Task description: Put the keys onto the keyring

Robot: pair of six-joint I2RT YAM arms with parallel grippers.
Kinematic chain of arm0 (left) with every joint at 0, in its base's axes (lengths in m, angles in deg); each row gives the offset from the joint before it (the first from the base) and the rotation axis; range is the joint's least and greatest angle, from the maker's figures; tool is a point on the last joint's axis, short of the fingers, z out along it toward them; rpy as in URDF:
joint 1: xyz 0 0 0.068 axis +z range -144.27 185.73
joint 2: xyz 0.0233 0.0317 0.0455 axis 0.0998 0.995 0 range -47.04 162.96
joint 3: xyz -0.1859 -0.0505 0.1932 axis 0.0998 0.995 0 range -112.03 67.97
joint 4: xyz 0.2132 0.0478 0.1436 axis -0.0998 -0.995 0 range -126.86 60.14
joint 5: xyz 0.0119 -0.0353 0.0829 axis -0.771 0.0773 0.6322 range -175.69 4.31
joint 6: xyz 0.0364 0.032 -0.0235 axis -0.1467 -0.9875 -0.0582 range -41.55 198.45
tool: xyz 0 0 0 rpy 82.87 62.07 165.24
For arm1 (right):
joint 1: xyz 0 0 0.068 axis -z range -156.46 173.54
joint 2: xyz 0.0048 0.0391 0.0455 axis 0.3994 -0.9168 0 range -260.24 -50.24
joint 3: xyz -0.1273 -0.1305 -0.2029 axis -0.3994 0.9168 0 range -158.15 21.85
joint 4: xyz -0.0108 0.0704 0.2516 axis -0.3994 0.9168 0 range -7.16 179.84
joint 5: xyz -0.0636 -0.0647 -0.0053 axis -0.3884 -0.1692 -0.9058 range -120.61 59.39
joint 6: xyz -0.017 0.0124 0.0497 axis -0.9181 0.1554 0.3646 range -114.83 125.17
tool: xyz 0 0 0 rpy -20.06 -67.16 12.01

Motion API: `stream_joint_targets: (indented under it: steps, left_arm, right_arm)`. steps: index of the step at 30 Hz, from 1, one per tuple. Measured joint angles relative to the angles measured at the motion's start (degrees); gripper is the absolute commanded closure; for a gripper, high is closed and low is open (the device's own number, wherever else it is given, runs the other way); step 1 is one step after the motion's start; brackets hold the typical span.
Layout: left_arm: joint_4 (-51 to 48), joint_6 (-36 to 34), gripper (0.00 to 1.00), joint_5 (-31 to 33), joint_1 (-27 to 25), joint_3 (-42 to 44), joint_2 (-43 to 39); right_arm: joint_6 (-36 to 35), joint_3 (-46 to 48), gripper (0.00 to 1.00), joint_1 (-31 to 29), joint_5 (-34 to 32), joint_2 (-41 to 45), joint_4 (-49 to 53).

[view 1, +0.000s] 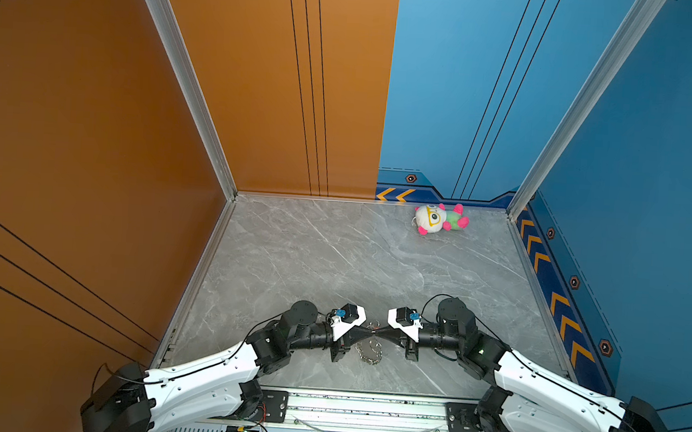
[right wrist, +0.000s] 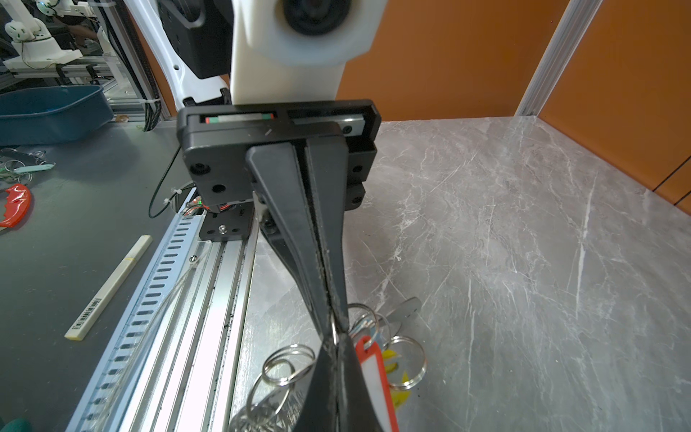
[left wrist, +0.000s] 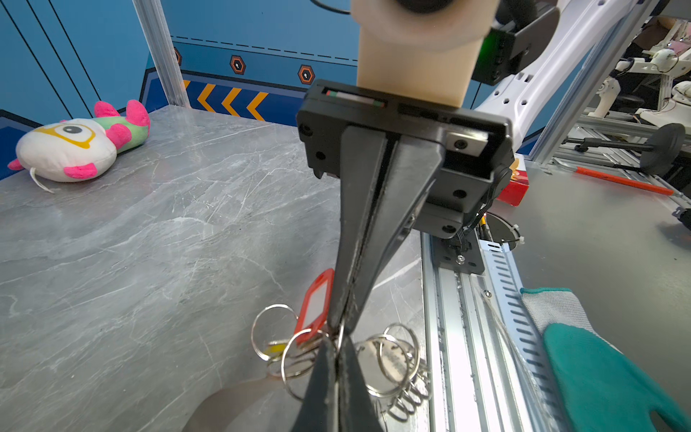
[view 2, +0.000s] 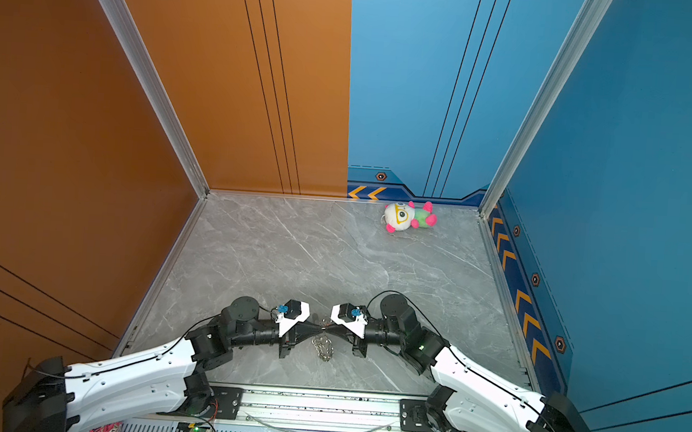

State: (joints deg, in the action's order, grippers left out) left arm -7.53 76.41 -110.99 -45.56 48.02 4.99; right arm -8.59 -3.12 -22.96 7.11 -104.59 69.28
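pinching the keyring [view 1: 370, 352], left gripper [view 1: 369, 329] and right gripper [view 1: 381, 330] clamp closed, tips touching.

So both arms come in low from the near edge: left arm [view 1: 199, 375] and right arm [view 1: 553, 390], elbows out, forearms angled toward the middle. The wrists are laid out flat, so the left gripper [view 1: 369, 330] and right gripper [view 1: 381, 331] point dead at each other, tips meeting nose to nose well above the surface. Both are pinched closed. In the wrist views the fingers [left wrist: 359, 209] lie pressed flat together right down to the tips, and it's the same on the opposite side [right wrist: 288, 209].
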Motion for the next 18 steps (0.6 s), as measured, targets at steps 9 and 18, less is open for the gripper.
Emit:
stream_joint_targets:
  steps: [9,18]
  left_arm:
    - [-2.29,-0.85,1.00,2.14,-0.50,-0.76,-0.26]
    - [-5.03,-2.97,1.00,2.97,-0.52,-1.51,-0.68]
  right_arm:
    - [-3.78,-6.58,0.82,-0.20,-1.38,0.09,10.51]
    - [-12.28,-18.03,0.79,-0.87,-3.54,-3.91,28.81]
